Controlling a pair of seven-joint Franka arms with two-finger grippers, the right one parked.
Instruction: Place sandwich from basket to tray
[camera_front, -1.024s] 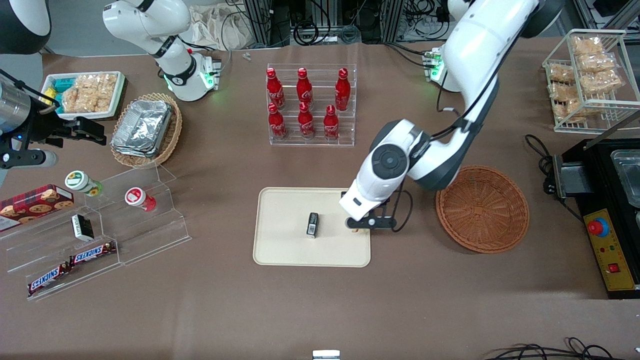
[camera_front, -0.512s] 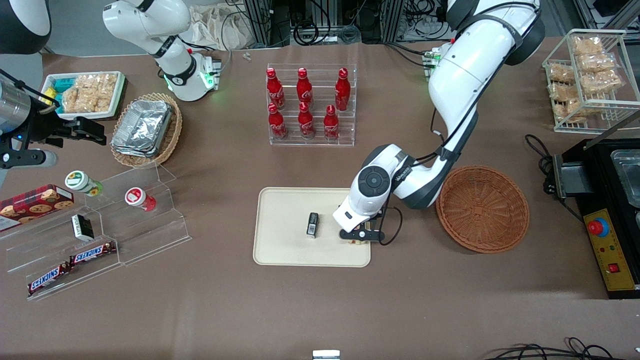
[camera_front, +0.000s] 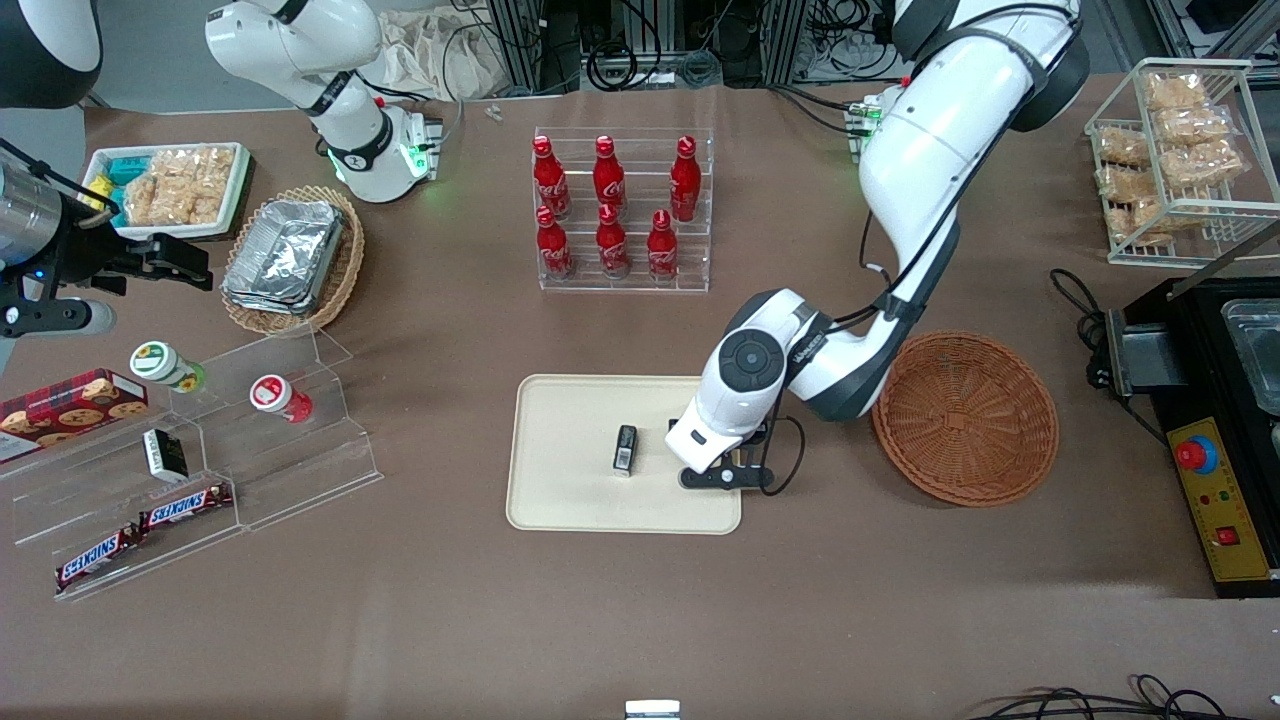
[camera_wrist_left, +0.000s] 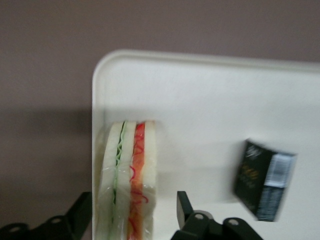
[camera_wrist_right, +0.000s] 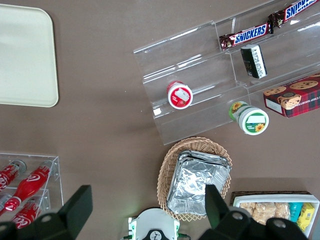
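On the tray (camera_wrist_left: 210, 95), the wrist view alone shows the sandwich (camera_wrist_left: 127, 185) between the end effector's (camera_wrist_left: 134, 212) spread fingers.

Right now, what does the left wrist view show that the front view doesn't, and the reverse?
Only the left wrist view shows the sandwich, standing on edge on the tray between the gripper's open jaws. Only the front view shows the empty basket, the cola bottles and the working arm hiding the sandwich. Both show the tray, the gripper and the small black packet beside it.
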